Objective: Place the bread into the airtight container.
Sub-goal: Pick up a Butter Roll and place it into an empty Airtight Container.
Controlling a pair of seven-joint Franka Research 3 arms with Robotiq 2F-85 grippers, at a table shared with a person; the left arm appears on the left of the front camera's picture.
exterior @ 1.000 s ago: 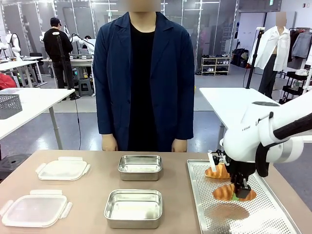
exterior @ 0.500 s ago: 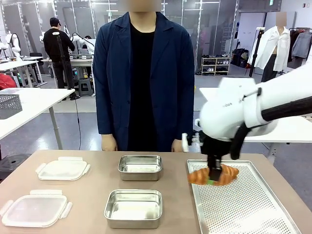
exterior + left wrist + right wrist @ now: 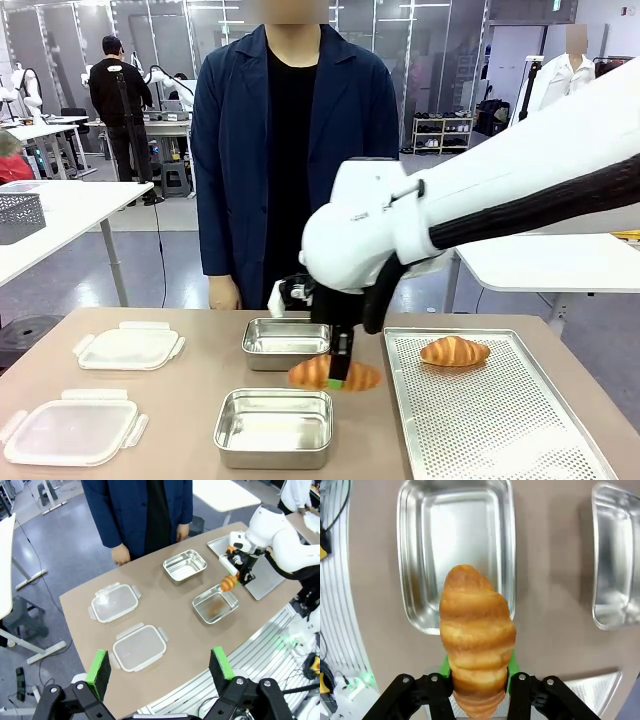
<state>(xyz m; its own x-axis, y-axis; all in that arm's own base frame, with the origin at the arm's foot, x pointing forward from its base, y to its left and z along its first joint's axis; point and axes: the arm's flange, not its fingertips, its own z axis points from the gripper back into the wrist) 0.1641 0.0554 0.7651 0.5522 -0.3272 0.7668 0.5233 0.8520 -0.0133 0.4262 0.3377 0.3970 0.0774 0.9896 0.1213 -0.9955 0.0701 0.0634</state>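
My right gripper is shut on a golden croissant, the bread, and holds it in the air between the two steel containers. The wrist view shows the bread between the green pads, hanging over the rim of the near container, with the far container off to the side. In the front view the near container and the far container both stand open. My left gripper is open, high above the table's near edge, with nothing between its fingers.
A perforated metal tray lies at the right with another croissant on it. Two clear lids lie at the left. A person stands at the far edge with one hand hanging by the table.
My right arm lifted the croissant off the tray and carried it left across the table to the steel containers. The containers, lids and other croissant have not moved.
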